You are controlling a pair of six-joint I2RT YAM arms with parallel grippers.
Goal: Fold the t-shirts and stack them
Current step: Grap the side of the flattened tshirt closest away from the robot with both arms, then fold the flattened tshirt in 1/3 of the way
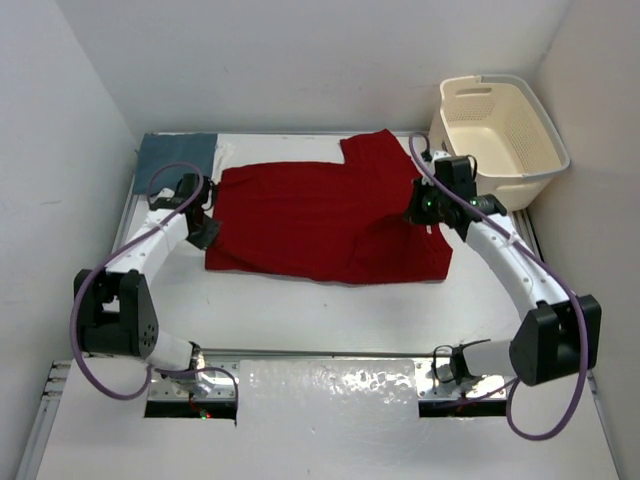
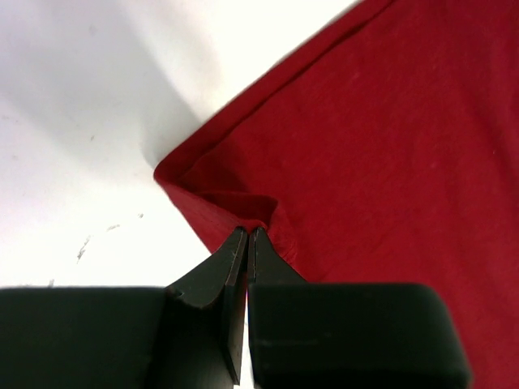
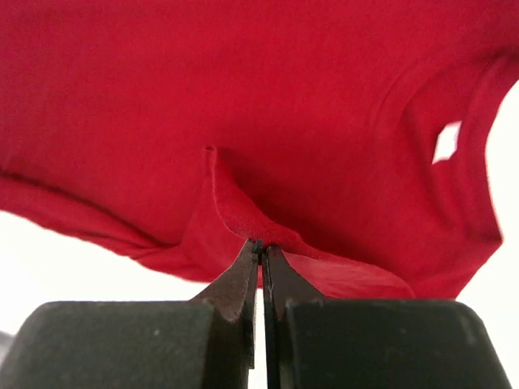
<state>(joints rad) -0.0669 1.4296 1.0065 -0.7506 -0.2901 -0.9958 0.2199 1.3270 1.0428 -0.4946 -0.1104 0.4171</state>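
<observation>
A bright red t-shirt (image 1: 320, 215) lies spread across the middle of the table. At its left edge my left gripper (image 1: 205, 232) is shut on the red t-shirt (image 2: 381, 138), pinching a small fold of the hem at the corner (image 2: 247, 230). My right gripper (image 1: 425, 208) is shut on the shirt's right side, with a ridge of cloth (image 3: 261, 241) bunched up at its tips and the collar (image 3: 466, 162) in view beyond. A blue-grey t-shirt (image 1: 175, 157) lies folded at the back left corner, with a sliver of a white t-shirt (image 1: 222, 155) showing beside it.
A cream perforated laundry basket (image 1: 500, 125) stands at the back right, just behind my right arm. White walls close in the table on the left, back and right. Bare white tabletop (image 1: 330, 310) stretches between the shirt and the arm bases.
</observation>
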